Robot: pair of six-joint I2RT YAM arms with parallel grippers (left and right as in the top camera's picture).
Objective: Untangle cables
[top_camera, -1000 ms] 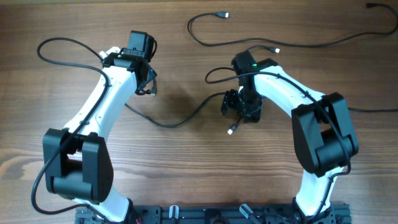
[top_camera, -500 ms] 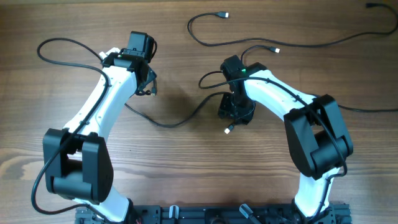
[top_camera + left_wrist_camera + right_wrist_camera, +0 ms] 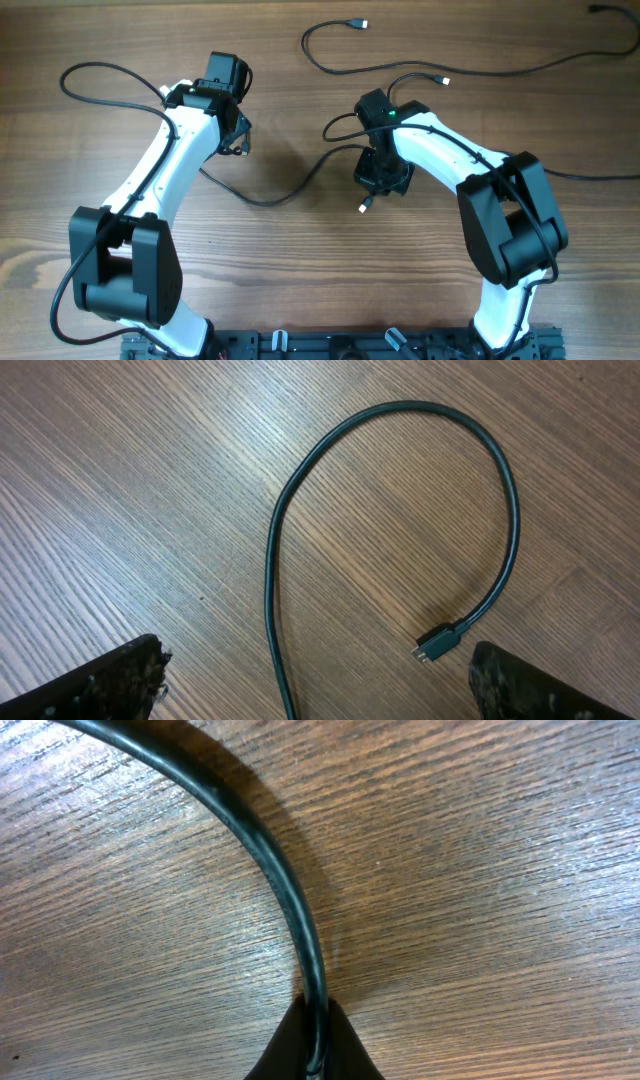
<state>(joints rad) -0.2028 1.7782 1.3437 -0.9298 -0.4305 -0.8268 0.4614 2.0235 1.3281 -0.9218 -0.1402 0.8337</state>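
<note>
Three thin black cables (image 3: pixel 265 202) are lying spread across the brown wooden table (image 3: pixel 300 280), stretches of them passing under both white arms and one running off the right edge. The right gripper (image 3: pixel 315 1048) is pinching the middle cable (image 3: pixel 270 860) tight near mid-table. The left gripper (image 3: pixel 238 136) is gaping wide, holding nothing, over a plugged cable end (image 3: pixel 438 647). Bare wood is lying open in front.

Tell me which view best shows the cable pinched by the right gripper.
Right wrist: the cable fills the frame, running into the shut right gripper. Overhead shows it thin, the grip hidden under the gripper. Left wrist shows a plug-ended loop; same cord or not, I cannot tell.
</note>
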